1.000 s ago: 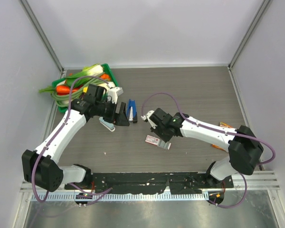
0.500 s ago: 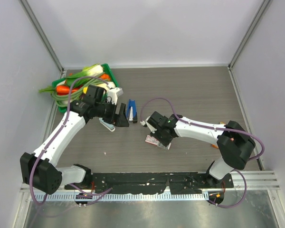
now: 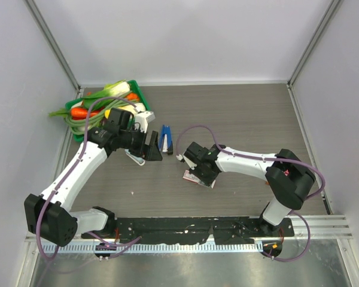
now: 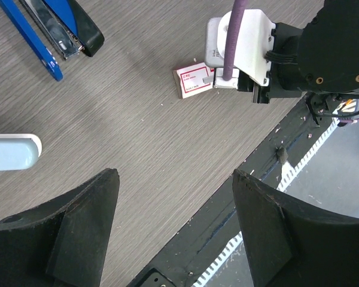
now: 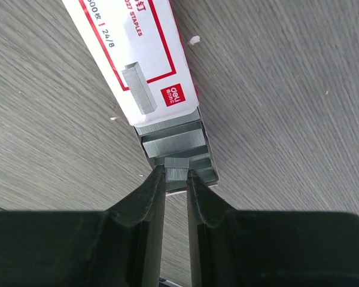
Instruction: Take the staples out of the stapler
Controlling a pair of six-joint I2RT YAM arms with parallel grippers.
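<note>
**A:** The stapler — where is it, and who is closer?

**B:** It lies on the counter, left of centre, hinged open, with its two long arms side by side. In the overhead view its long axis runs roughly from 12 to 6 o'clock. The left end effector is just beside it, and the stapler sits at about 2 o'clock from those fingers. In the left wrist view it is up in the corner, at about 11 o'clock.

**A:** Are those fingers holding anything?

**B:** No. They are spread wide apart with only bare counter between them.

**A:** And the right side?

**B:** The right end effector is down at the open end of the staple box. Its fingers are drawn nearly together on a short strip of staples. From there the stapler is at about 11 o'clock overhead. It is near, but clearly apart from the box.

**A:** So what does the next move turn on?

**B:** I'd judge it turns on that bearing. If more staples are left in the rail, the right arm has to travel up and left towards 11 o'clock. It should meet the stapler along the 12-to-6 line rather than across it. The left arm is the nearer one — well placed to steady the stapler. Whether the rail is empty, I cannot tell.
</note>
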